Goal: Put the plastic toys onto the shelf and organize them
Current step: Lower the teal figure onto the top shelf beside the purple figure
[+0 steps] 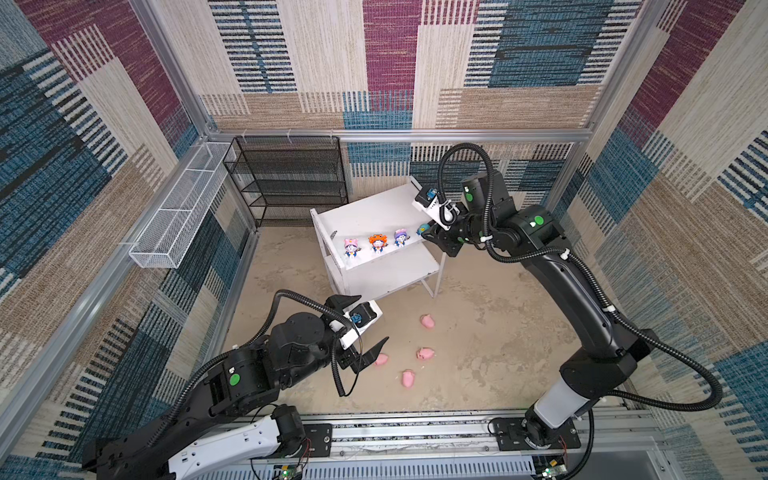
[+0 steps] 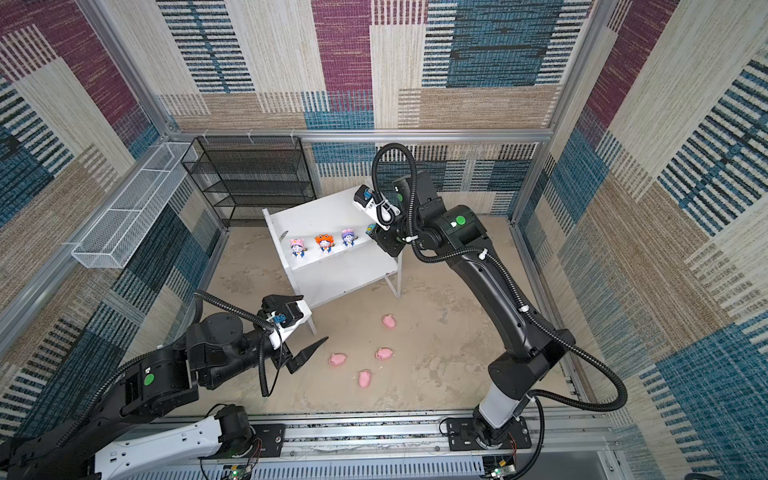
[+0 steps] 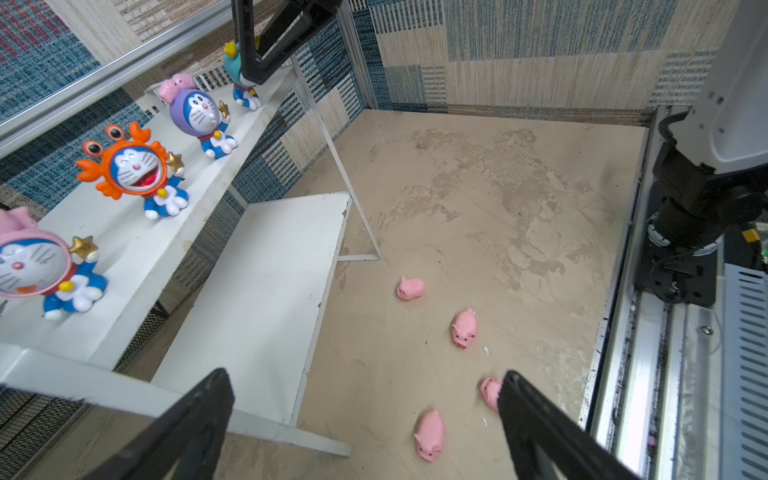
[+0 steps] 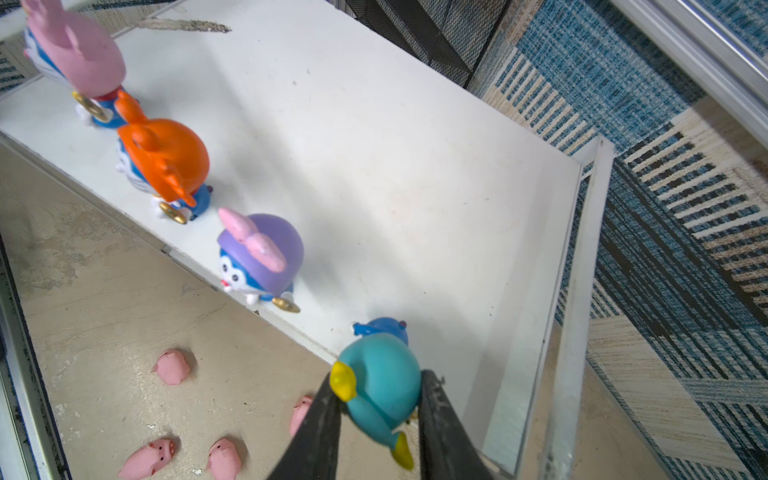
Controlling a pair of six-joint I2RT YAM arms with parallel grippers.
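Figurine with teal hood (image 4: 384, 376) pinched in right gripper (image 4: 380, 399) at top-board end of white shelf (image 1: 374, 208), three more figurines (image 1: 377, 243) along it, left gripper (image 3: 365, 375) spread wide, four pink pigs (image 1: 427, 321) on floor (image 1: 498, 332) before shelf.

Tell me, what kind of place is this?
Probably a robot training booth: left arm and right arm bolted to a metal rail, aluminium frame with patterned walls, figurines staged on a white shelf.
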